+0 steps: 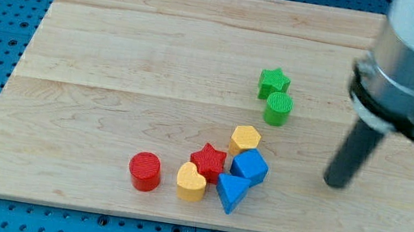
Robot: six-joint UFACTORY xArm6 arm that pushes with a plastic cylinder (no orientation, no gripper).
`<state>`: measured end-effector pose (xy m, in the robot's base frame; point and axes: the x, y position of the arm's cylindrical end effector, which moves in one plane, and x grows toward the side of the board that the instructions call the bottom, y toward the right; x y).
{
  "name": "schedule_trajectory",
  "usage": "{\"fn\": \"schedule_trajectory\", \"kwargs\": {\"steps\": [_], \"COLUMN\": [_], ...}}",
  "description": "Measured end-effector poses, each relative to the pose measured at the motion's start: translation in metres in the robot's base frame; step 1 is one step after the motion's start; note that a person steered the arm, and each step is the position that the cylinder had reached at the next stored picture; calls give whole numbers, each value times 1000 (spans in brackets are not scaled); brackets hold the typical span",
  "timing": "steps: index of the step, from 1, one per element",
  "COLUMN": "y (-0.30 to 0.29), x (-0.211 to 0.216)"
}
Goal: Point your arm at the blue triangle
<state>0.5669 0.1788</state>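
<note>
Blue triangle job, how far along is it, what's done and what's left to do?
Nothing looks finished yet. My tip rests on the board at the view's right, well apart from the blue triangle, which sits at the cluster's bottom edge, touching the blue cube and next to the yellow heart. Left to do: bring the tip leftward and slightly down the view until it sits by the triangle.

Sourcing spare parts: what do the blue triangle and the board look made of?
The blue triangle looks like matte plastic, possibly 3D-printed: uniform colour, faint ridging. The board looks like pale unvarnished wood: visible grain and plank seams. My tip stands to the view's right of the blocks.
</note>
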Motion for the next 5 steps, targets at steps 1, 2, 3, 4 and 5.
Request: {"fn": "schedule_trajectory", "kwargs": {"steps": [1,2,3,4,5], "y": [10,-26,-85,-140,-170], "x": [51,51,51,51,50]}}
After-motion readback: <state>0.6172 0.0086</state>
